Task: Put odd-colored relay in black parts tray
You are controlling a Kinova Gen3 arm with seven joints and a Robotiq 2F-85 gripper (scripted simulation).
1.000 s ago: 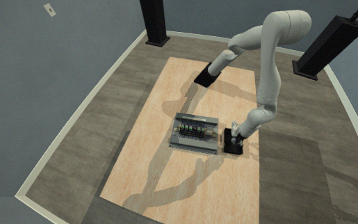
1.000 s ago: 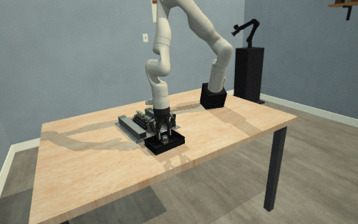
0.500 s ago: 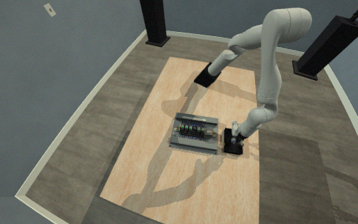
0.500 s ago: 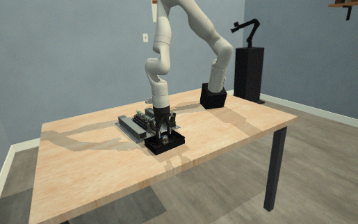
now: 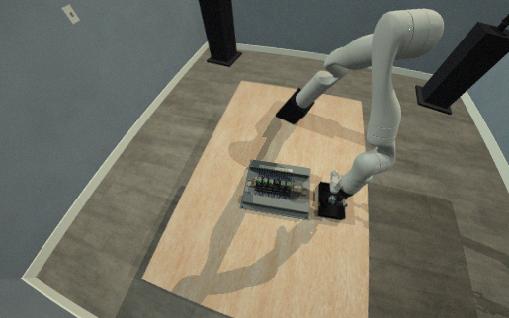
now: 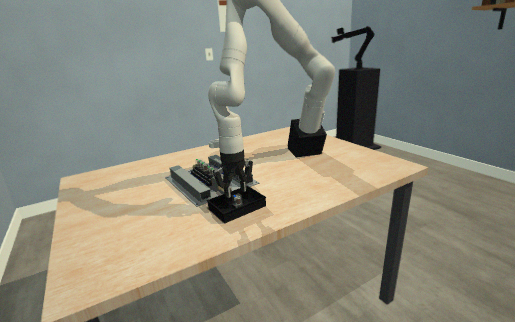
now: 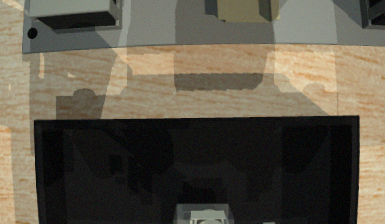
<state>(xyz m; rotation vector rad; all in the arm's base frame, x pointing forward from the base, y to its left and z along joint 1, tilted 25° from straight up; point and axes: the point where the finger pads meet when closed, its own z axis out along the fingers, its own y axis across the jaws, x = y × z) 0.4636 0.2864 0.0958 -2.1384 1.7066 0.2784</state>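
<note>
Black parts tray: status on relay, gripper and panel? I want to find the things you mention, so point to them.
Gripper (image 5: 336, 198) (image 6: 237, 189) open over the tray (image 5: 331, 216) (image 6: 243, 212) (image 7: 193, 121). Blue-buttoned relay (image 5: 332, 199) (image 6: 237, 200) (image 7: 205, 215) inside. Panel (image 5: 273, 201) (image 6: 189, 184) (image 7: 153, 35) looks flat, clear of tray.
</note>
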